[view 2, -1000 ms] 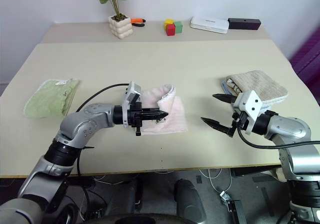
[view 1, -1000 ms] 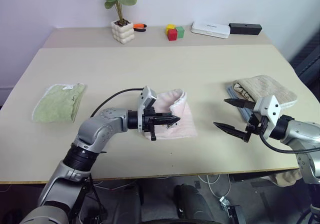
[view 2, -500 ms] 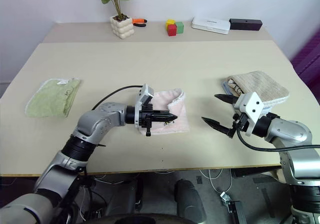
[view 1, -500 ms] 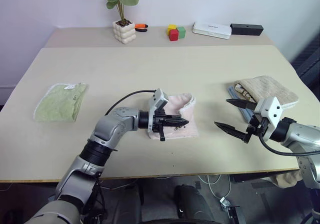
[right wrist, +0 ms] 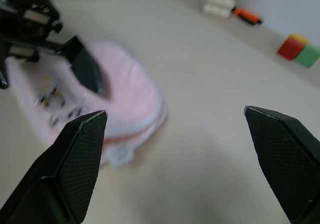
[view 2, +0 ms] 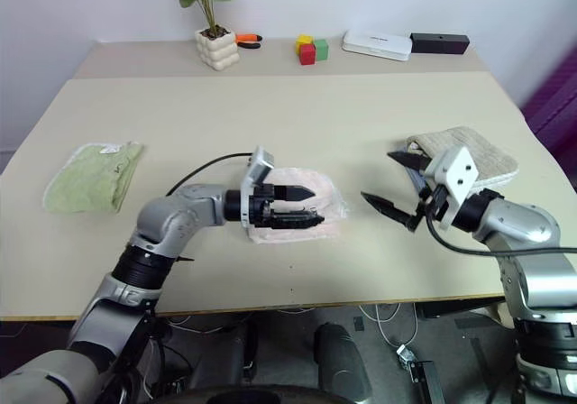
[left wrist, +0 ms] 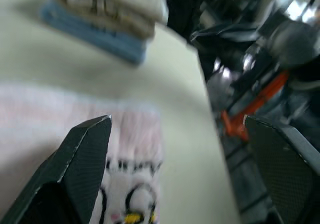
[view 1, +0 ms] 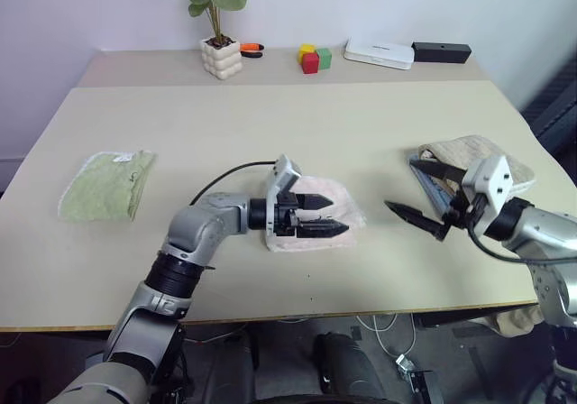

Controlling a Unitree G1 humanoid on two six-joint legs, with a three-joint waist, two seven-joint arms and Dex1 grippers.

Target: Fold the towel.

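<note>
Both jaws released; lift left gripper clear of folded pale pink terry towel without snagging.

We find the towel lying near the middle of the desk, towards its front edge. Our left tool sits over the towel, its two fingers spread apart above the cloth. Well to the left lies a folded cloth. To the right, our right tool hangs just in front of a stack of folded towels. Along the back edge stand a potted plant, some blocks, and two flat boxes further right.
</note>
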